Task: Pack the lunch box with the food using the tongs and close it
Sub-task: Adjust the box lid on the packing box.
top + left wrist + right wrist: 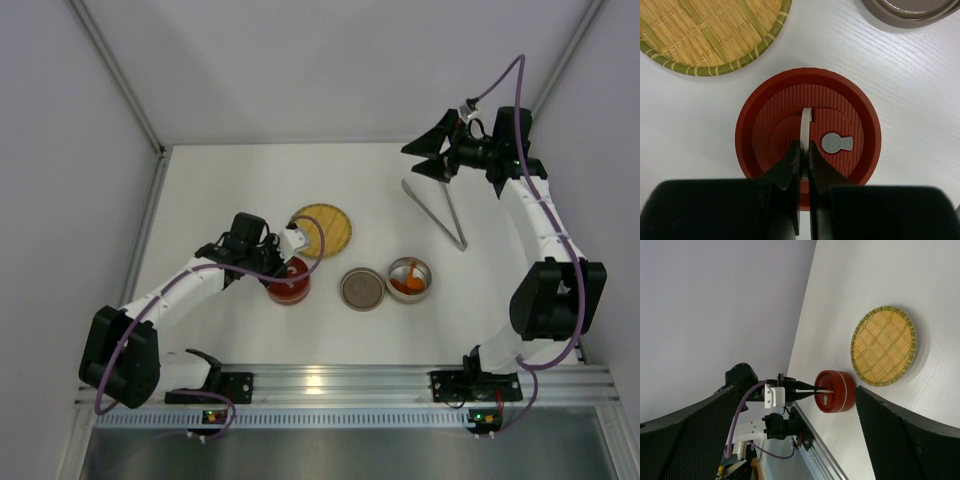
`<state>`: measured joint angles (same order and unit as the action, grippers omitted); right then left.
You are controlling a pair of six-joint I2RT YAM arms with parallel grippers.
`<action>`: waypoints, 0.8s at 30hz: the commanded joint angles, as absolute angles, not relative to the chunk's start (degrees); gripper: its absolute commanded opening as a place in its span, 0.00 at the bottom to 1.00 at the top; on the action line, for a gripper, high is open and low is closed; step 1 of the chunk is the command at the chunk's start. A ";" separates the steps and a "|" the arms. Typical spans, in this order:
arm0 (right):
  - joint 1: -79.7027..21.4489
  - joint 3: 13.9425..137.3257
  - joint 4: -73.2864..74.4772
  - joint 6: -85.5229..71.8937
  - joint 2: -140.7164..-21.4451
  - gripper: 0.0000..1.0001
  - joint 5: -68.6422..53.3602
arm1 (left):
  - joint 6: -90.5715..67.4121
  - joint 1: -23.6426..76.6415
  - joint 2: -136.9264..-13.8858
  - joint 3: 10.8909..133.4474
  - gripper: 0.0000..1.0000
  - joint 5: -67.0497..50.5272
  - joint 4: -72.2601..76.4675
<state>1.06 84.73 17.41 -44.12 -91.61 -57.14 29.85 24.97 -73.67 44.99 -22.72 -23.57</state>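
No writing or label is legible anywhere.

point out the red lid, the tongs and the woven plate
red lid [782, 120], left wrist view, ribbed top
tongs [432, 214], top external view, middle of one arm
woven plate [883, 346], right wrist view, centre of the weave

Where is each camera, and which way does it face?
Top external: above, behind the arms, looking down on the table; both arms show.
Left wrist: on the left arm, facing down at the red lid; its fingers pinch the handle.
Right wrist: on the right arm, facing the left gripper across the table; its fingers frame it.
All share the red lid and woven plate.
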 commanded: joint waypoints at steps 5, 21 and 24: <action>2.29 84.90 16.52 -43.68 -90.97 0.99 -58.18 | 36.17 25.22 -71.37 40.70 0.00 -26.01 -25.92; 2.90 85.87 18.54 -41.92 -91.67 0.99 -58.10 | 94.90 25.49 -84.90 48.16 0.03 -34.81 -61.78; 2.90 85.96 18.54 -41.92 -91.84 0.99 -58.01 | 99.92 26.01 -84.20 48.95 0.05 -31.30 -63.19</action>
